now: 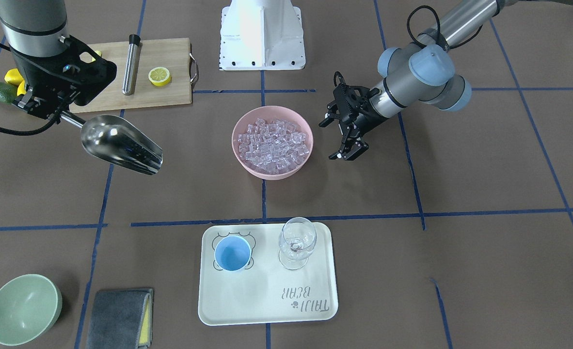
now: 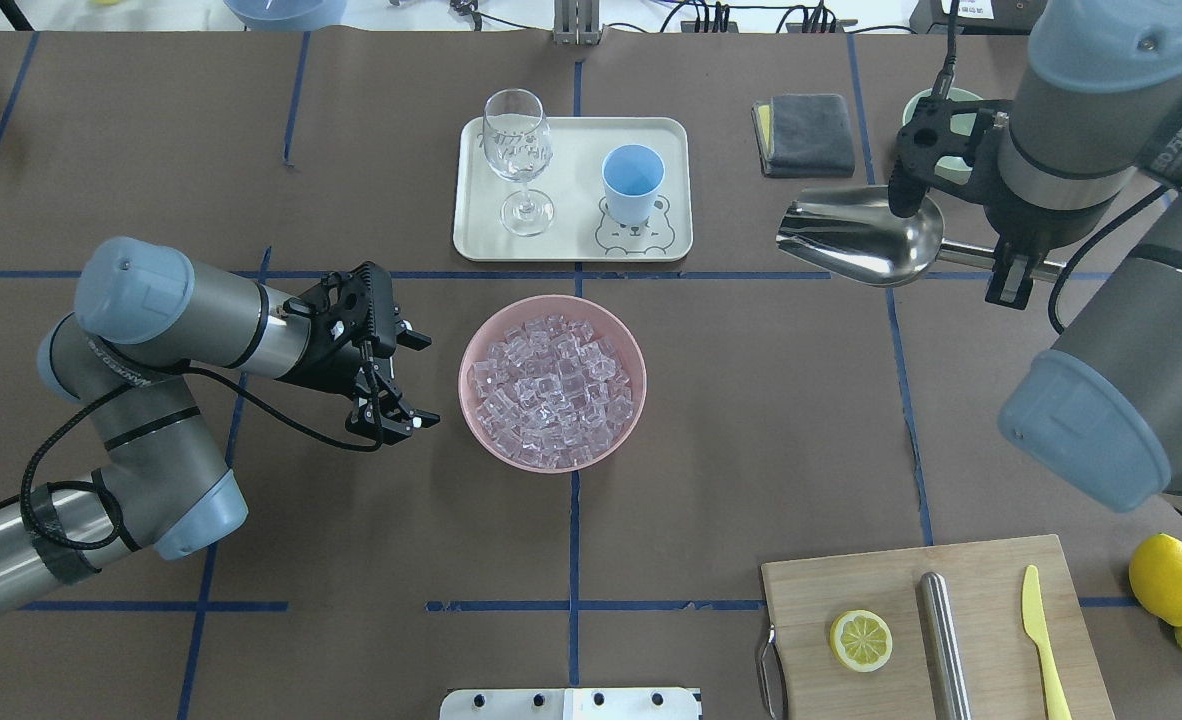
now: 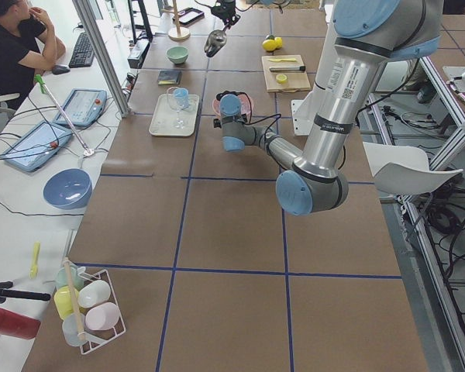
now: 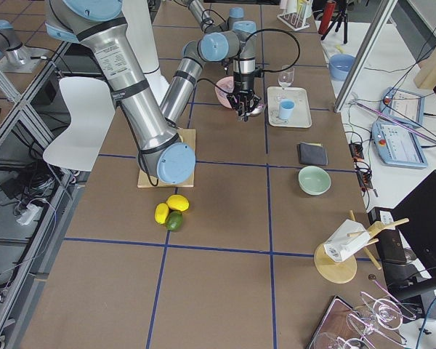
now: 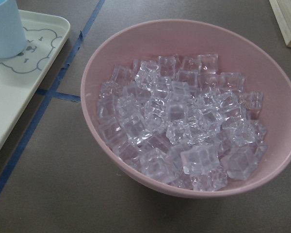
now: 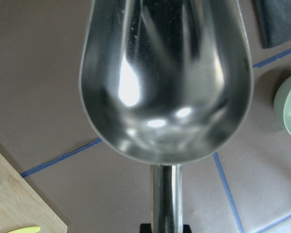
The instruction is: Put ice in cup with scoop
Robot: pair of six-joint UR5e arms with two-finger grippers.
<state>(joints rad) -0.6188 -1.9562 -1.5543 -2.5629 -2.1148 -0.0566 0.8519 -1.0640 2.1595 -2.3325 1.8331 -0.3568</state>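
Steel scoop (image 2: 856, 240) hangs empty above the worktop's right end. My right gripper (image 1: 44, 107) pinches its thin handle, and the trough's mouth is turned toward the ice (image 2: 551, 392), I judge so it can sweep in sideways. The ice fills a pink bowl (image 2: 471, 400) mid-table. My left gripper (image 2: 416, 380) sits spread just beside that bowl, probably to steady it. The cup (image 2: 633, 185) stands empty on a tray (image 2: 576, 240) near the far edge.
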